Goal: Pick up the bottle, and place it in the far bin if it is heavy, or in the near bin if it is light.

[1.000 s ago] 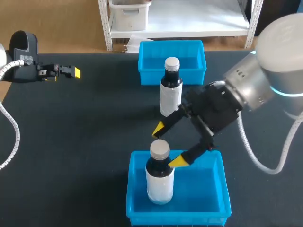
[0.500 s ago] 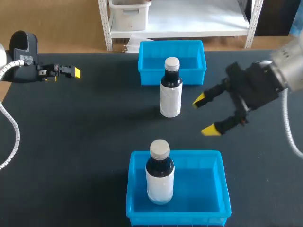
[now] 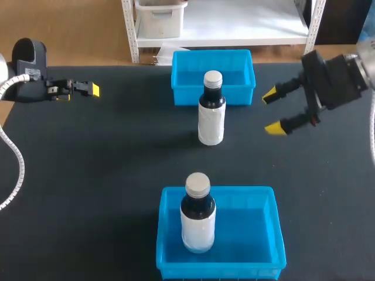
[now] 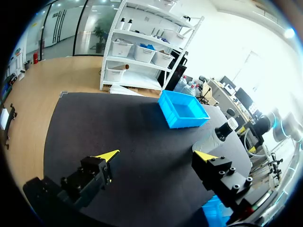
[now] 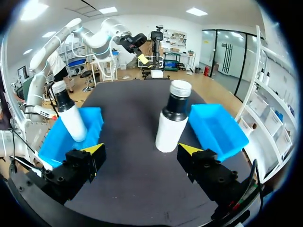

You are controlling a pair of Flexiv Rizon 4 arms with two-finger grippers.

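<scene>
A dark plastic bottle with a white label and a pale grey cap (image 3: 211, 111) stands upright on the black table (image 3: 117, 164) at the upper middle of the head view, just in front of the far blue plastic bin (image 3: 184, 96) and outside it. A second bottle of the same kind (image 3: 197, 213) stands upright inside the near blue plastic bin (image 3: 220, 270) at the lower middle, close to that bin's left wall.

The right gripper (image 3: 272, 111) hangs at the upper right of the head view, beside the far bin and apart from the standing bottle, its yellow-tipped fingers spread wide with nothing between them. In the right wrist view the right gripper (image 5: 141, 149) is equally wide, and the table bottle (image 5: 171, 120) stands ahead of it, between the near bin with its bottle (image 5: 70, 116) and the far bin (image 5: 218, 130).

The left gripper (image 3: 91, 89) sits at the upper left of the head view, well apart from both bins. In the left wrist view the left gripper (image 4: 156, 155) has its jaws wide and holds nothing; the far bin (image 4: 183, 109) lies well ahead of it
</scene>
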